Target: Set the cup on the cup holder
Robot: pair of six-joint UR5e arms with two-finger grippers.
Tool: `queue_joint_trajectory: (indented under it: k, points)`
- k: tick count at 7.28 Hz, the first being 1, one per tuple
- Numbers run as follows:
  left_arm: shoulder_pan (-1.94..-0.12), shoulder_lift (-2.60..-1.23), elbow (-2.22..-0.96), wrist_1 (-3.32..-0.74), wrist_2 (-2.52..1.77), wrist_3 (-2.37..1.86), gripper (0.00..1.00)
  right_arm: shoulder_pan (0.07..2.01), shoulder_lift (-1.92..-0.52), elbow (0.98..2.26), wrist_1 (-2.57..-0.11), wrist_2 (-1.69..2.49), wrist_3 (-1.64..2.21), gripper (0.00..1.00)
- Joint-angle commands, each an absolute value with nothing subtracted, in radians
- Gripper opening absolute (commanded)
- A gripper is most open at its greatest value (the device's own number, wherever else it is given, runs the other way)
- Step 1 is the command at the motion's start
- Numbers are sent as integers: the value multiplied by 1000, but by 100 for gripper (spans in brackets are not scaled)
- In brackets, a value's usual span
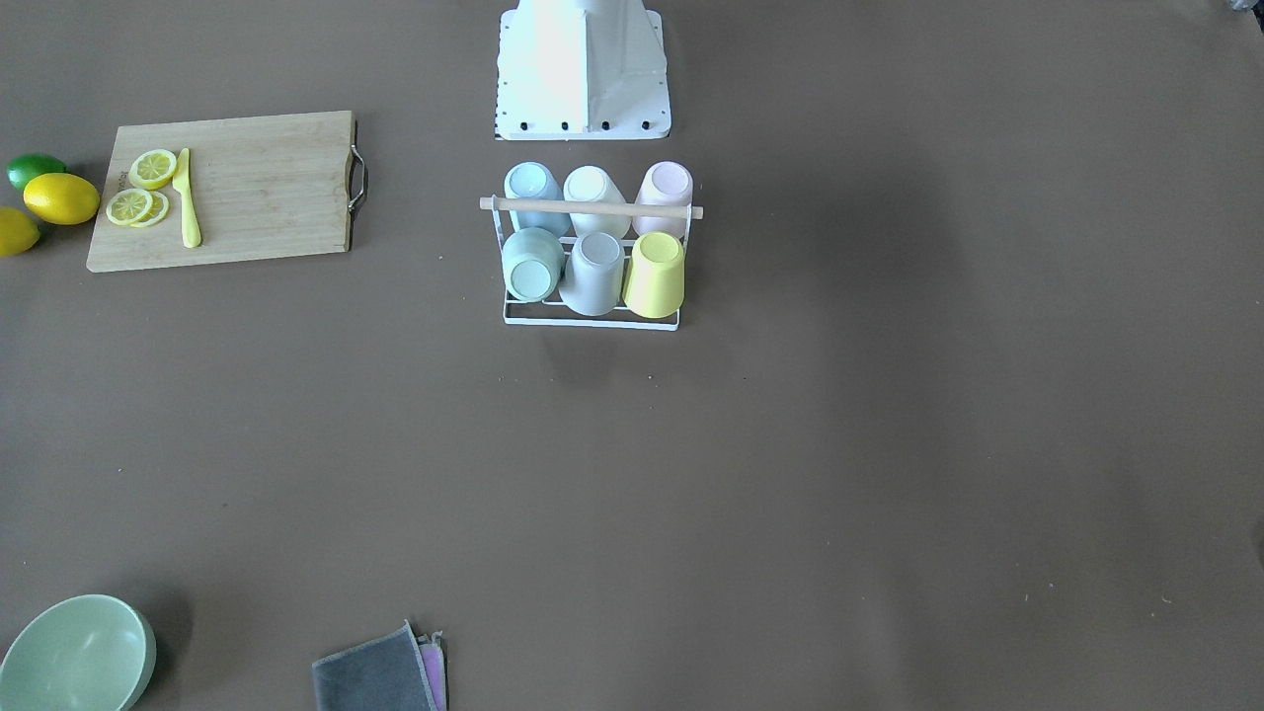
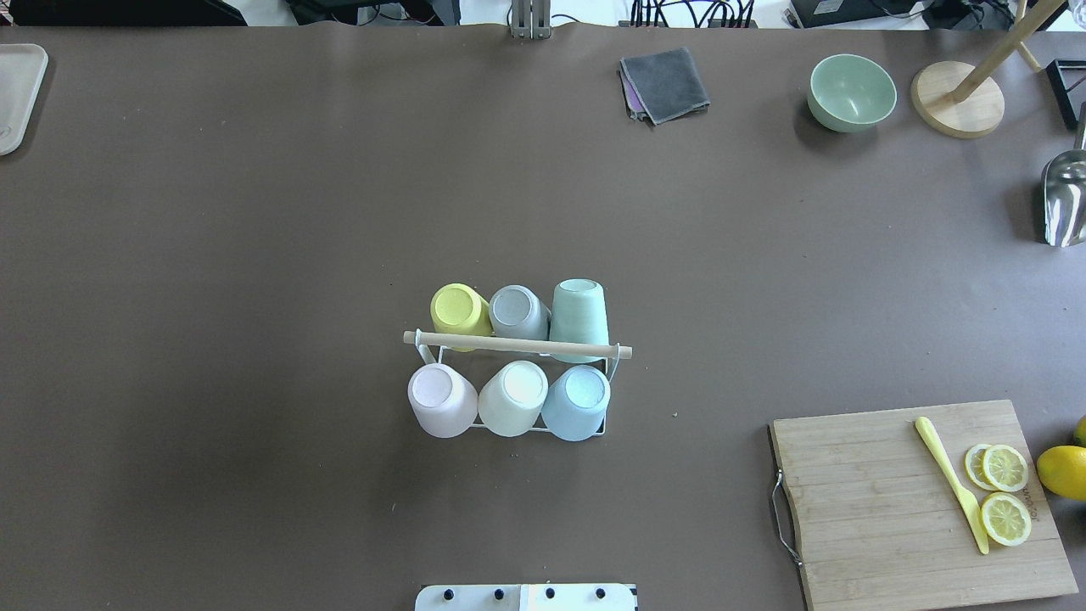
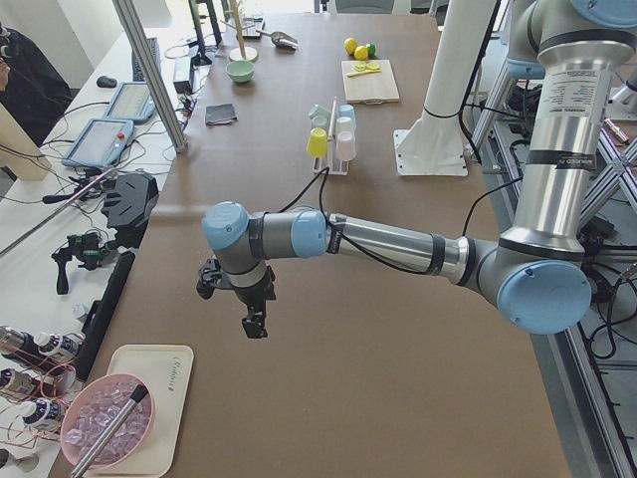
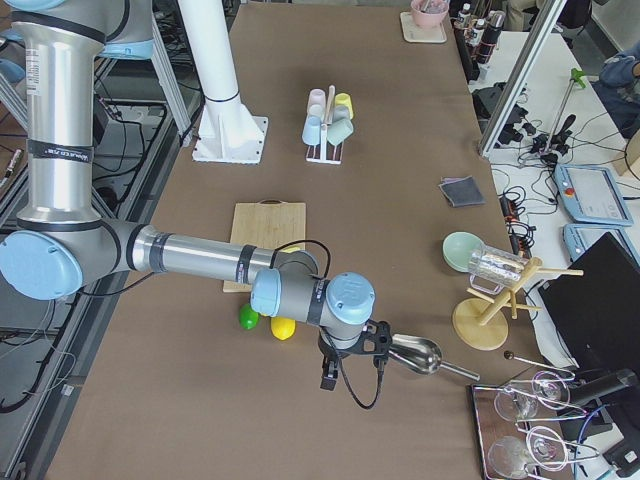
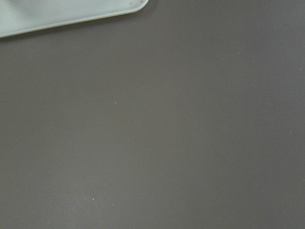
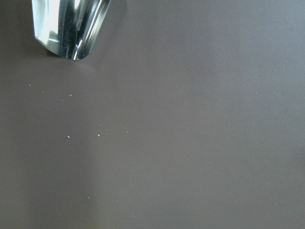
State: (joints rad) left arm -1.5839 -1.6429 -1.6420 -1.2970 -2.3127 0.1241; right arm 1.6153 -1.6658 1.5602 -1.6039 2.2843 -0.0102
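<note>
Cup holder (image 2: 517,344) sits mid-surface (image 2: 254,255) with 6 cups (image 2: 459,309) upside down on its prongs: 3 at 12 o'clock of the rod, 3 at 6 o'clock. Inverted, probably to drain and stay seated. No loose cup visible, so the task looks done. Left gripper (image 3: 255,321) and right gripper (image 4: 328,378) hang at opposite ends, well apart from the holder. Fingers are apart on both. Cutting board (image 2: 874,509) at 4 o'clock.
</note>
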Motion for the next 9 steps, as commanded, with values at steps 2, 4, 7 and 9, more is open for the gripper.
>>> queue_joint_trajectory:
  k: [2,4,7,9]
  points:
    - [-1675,-1543,-1638,-1381,-2346,126,98,1614,-1672,1560,-1603,2280,-11,100]
    - [-1666,-1525,-1653,-1403,-2336,127,98,1614,-1672,1560,-1603,2279,-11,100]
    - [-1664,-1509,-1603,-1556,-2333,124,98,1603,-1663,1560,-1601,2263,-9,100]
    - [-1664,-1508,-1572,-1603,-2333,127,98,1601,-1660,1559,-1603,2263,-11,100]
